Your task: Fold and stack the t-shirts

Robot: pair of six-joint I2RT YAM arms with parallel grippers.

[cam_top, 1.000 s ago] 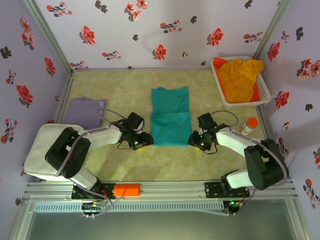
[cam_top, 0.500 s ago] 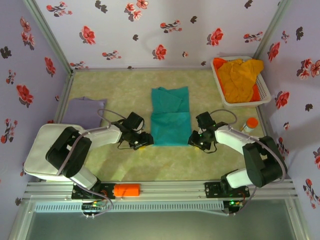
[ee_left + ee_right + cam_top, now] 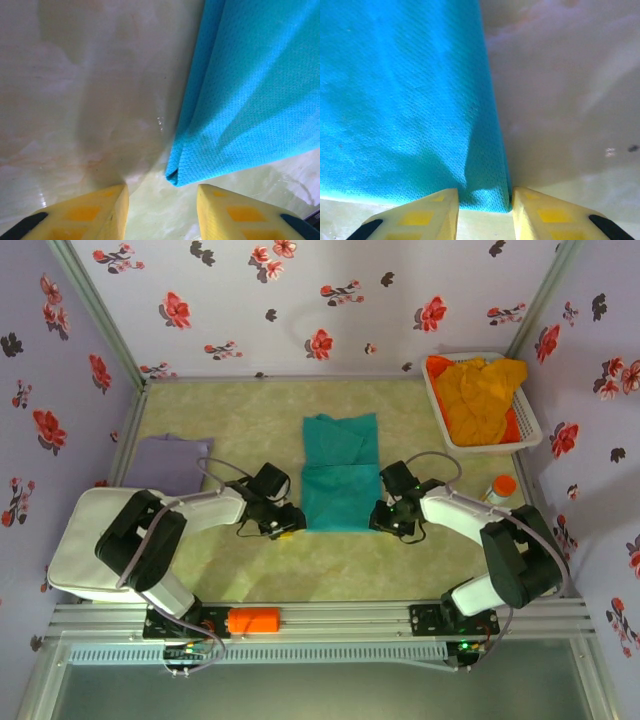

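- We find the teal t-shirt (image 3: 340,470) at frame centre on the tabletop (image 3: 240,420), folded into a flat strip. Its long axis runs top to bottom, and the knit is finely dimpled.
- Left claw (image 3: 161,194): released, just short of the shirt's lower-left corner.
- Right claw (image 3: 485,194): released, straddling its lower-right corner.

Top camera high, looking down, wrist cameras close, all sharing teal t-shirt (image 3: 341,472)

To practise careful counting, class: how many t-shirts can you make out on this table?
3 at least: a teal t-shirt mid-table, a lavender t-shirt at the left, and an orange-yellow heap in the basket, which may hide more.
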